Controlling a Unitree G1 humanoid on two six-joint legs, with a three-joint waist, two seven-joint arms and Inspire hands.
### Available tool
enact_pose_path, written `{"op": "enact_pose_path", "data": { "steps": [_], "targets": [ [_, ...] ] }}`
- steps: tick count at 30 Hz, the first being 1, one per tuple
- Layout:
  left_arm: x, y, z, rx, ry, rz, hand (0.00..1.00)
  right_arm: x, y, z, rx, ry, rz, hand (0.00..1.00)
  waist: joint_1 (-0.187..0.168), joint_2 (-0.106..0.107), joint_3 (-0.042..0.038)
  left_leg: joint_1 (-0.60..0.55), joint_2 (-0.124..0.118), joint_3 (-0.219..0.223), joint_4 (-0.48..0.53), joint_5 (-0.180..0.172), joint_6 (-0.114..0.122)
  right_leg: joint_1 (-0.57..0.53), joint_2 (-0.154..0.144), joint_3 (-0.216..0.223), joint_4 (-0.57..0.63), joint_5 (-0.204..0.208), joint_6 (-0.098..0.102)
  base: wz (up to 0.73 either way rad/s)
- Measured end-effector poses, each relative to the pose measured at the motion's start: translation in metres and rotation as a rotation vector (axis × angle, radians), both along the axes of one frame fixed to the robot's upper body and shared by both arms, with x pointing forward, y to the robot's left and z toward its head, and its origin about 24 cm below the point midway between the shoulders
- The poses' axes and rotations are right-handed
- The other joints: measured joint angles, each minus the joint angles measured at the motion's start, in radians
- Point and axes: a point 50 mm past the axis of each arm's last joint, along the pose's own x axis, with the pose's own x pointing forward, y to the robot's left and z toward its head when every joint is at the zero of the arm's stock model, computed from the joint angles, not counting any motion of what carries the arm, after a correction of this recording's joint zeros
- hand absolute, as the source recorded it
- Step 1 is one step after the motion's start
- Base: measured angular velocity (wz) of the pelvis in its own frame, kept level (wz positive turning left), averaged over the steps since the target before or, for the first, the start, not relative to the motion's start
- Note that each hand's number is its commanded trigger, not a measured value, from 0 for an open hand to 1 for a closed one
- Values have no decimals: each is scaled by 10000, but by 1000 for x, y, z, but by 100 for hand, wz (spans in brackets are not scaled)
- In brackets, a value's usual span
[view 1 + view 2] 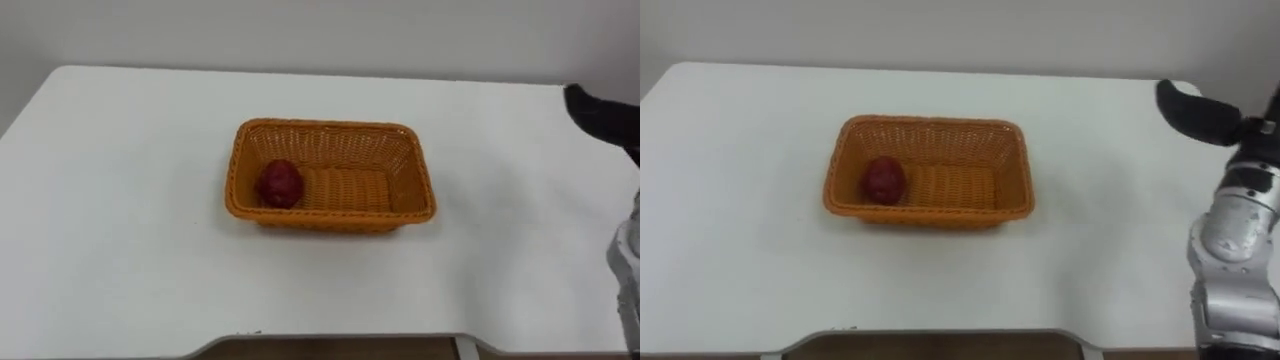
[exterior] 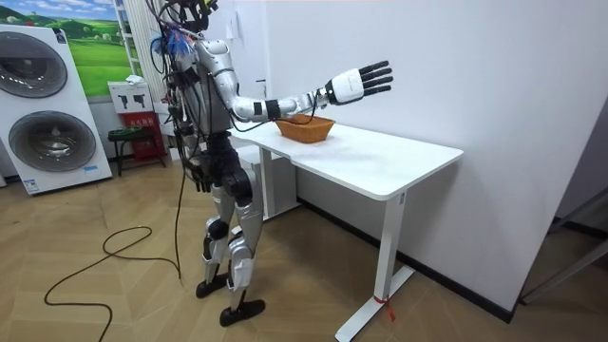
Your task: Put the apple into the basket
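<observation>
A dark red apple (image 1: 281,184) lies in the left end of an orange wicker basket (image 1: 330,126) that stands in the middle of the white table (image 1: 120,220). My right hand (image 2: 359,83) is held up in the air over the table, well to the right of the basket, open with its fingers spread straight and nothing in it. Its dark edge shows at the right rim of the eye views (image 1: 1195,115). My left hand (image 2: 197,175) hangs down by my hip, away from the table. I stand at the table's near edge, facing the basket.
The table stands against a white wall (image 1: 320,30), and bare tabletop lies on every side of the basket. In the room view, washing machines (image 2: 47,104) and a small stool (image 2: 128,142) stand behind me.
</observation>
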Motion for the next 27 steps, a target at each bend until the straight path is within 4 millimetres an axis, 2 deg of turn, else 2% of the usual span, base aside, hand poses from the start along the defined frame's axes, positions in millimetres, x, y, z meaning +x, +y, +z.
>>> {"op": "enact_pose_path", "data": {
  "steps": [3,6,12,14,18,20,23,27],
  "targets": [
    [-4,3,2,235,-1,201,0,-18,-19,-19,686,406,-1362,0,-261,-70,7,-20,-1,62,8,4,1,-5,-12,8,5,0,0,-5],
    [1,6,3,361,-131,405,0,-44,-40,-54,1717,1507,-3125,0,-401,-144,-21,-32,-8,105,84,3,2,-24,-17,79,64,1,1,-3],
    [1,8,4,485,-206,762,0,-82,-52,-93,2758,3014,-4782,0,-403,-98,-36,-83,2,340,84,3,3,-228,13,353,187,5,6,-11],
    [-1,11,6,635,-244,940,0,-105,-56,-114,3226,4038,-5503,0,-449,-64,-30,-116,2,337,69,4,5,-249,12,344,174,5,7,3],
    [-6,12,7,844,-149,1090,0,-143,-50,-151,4173,5980,-6500,0,-419,-7,-35,-78,10,335,64,4,4,-211,27,356,156,5,7,0],
    [-7,13,7,854,-69,1143,0,-168,-41,-172,4878,7287,-6864,0,-404,69,-29,-49,16,336,65,4,4,-165,30,357,146,4,6,0],
    [-4,12,7,819,-130,1107,0,-189,-22,-193,5781,8541,-6541,0,-377,108,-30,-14,19,364,49,4,4,-157,35,369,156,-2,2,-2],
    [-2,9,6,711,-170,1111,0,-202,-4,-208,6444,9667,-5718,0,-281,104,-25,-18,-4,390,68,4,5,-256,0,377,205,-24,6,-1]
  ]
}}
